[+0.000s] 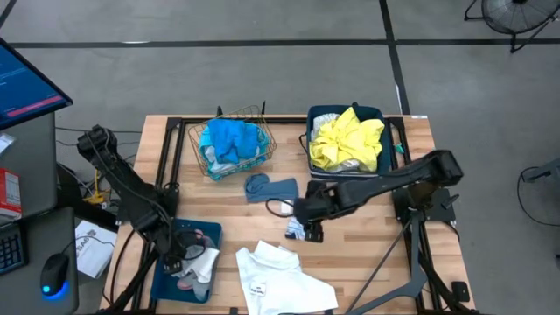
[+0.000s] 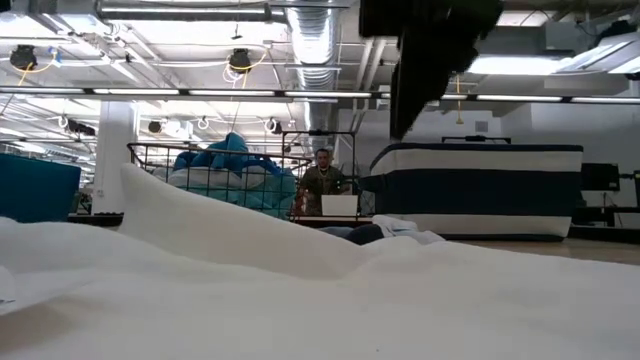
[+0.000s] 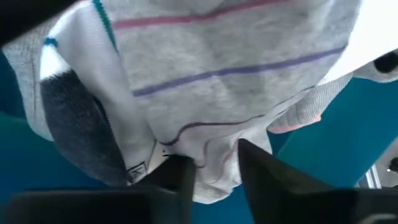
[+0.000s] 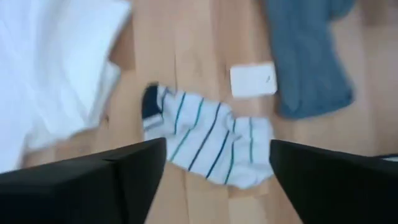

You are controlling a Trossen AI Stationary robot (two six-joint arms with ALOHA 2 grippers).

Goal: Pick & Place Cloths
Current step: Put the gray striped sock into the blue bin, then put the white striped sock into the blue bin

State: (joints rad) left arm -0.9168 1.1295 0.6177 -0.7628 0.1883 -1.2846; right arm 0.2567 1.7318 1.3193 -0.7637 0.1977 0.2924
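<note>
Seen from above, a wooden table point(image 1: 367, 236) holds scattered cloths. At about eight o'clock, a dark blue bin point(image 1: 166, 271) holds a pile of small socks point(image 1: 197, 262), grey and white with a touch of coral. The left gripper point(image 1: 179, 261) is down in this bin. Its wrist camera shows a light grey striped sock point(image 3: 211, 81) with pink, purple and teal lines, and a dark grey sock point(image 3: 81, 137) beside it; the fingers point(image 3: 261, 174) stand slightly apart with a fold of the striped sock between them, and I cannot tell whether they grip it.

At eleven o'clock, a copper wire basket point(image 1: 203, 157) holds crumpled teal-blue cloth point(image 1: 232, 140). At six o'clock lies a large white shirt point(image 1: 280, 280), spread flat. Near the centre, a slate-blue garment point(image 1: 271, 187) lies flat with a small white tag point(image 4: 253, 80) beside it.

Just right of centre, the right gripper point(image 1: 308, 229) hovers with jaws wide apart over a white sock with teal stripes and a navy toe point(image 4: 205, 143), lying on the wood.

At one o'clock, a second blue bin point(image 1: 313, 118) holds bunched yellow cloth point(image 1: 348, 140).
</note>
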